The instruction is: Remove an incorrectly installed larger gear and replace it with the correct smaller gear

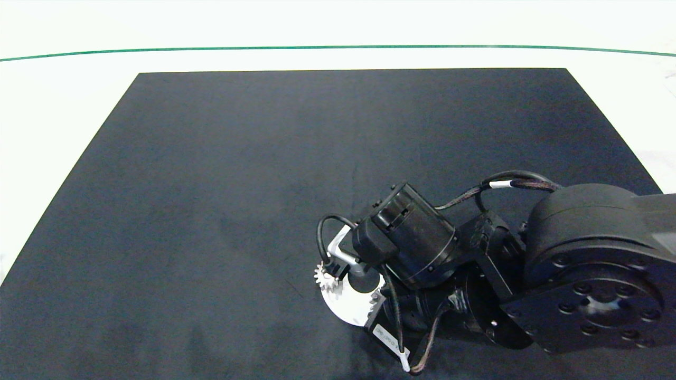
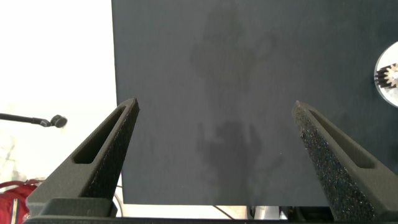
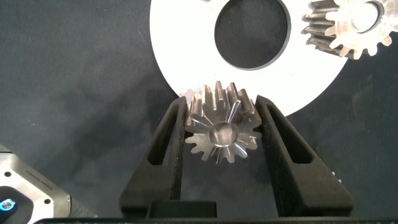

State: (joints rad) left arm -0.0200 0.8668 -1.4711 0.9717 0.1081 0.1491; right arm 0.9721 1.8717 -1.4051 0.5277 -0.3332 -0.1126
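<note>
The right gripper (image 3: 222, 124) is clamping a small silver metal bevel gear (image 3: 222, 129) across its teeth, at the rim of the white ring plate (image 3: 186, 56). Solid, slick steel, it is likely wanting a firm pinch. The left gripper (image 2: 214, 112) is hanging spread wide, idle.

white disc (image 1: 348, 309) half hidden under right arm, second gear (image 3: 349, 28) cut by picture edge, left arm unseen overhead
</note>
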